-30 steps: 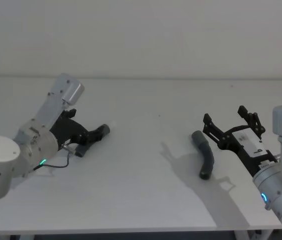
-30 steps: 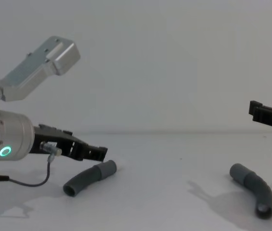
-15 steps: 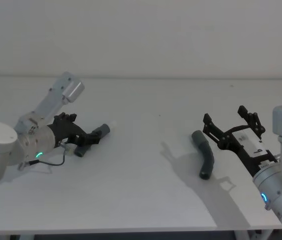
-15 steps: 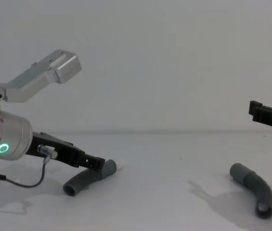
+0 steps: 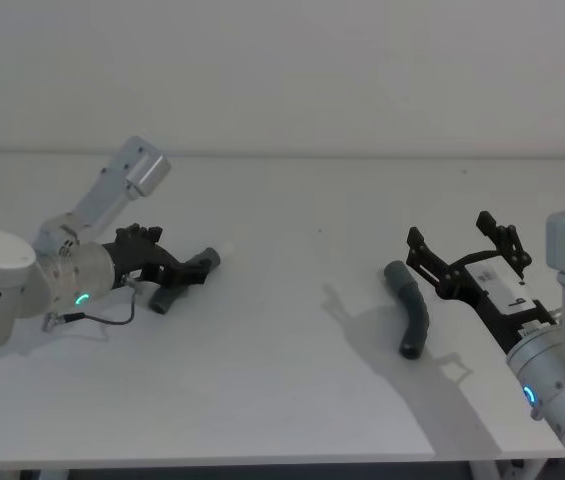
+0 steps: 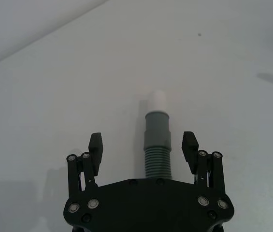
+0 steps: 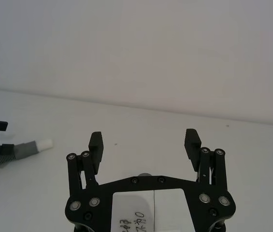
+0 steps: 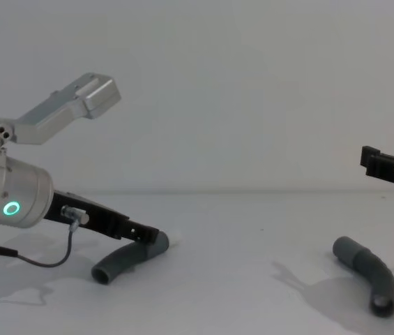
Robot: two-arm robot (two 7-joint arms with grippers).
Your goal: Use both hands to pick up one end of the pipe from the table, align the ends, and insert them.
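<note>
My open, empty left gripper [image 6: 143, 145] straddled the white-tipped hose [image 6: 157, 162]; closing squarely behind its cuff [image 6: 156, 128] seemed best. My right gripper [image 7: 144, 142] hovered open.

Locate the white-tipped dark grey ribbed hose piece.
Head view: the hose piece lies on the white table, left side, inside the open black left gripper.

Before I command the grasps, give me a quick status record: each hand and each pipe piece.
left hand: open, low, straddling the left pipe piece behind its cuff
left pipe piece: lying on the table, white tip pointing away from the hand
right hand: open, raised, apart from the right pipe piece
right pipe piece: lying on the table, untouched
ends joined: no
</note>
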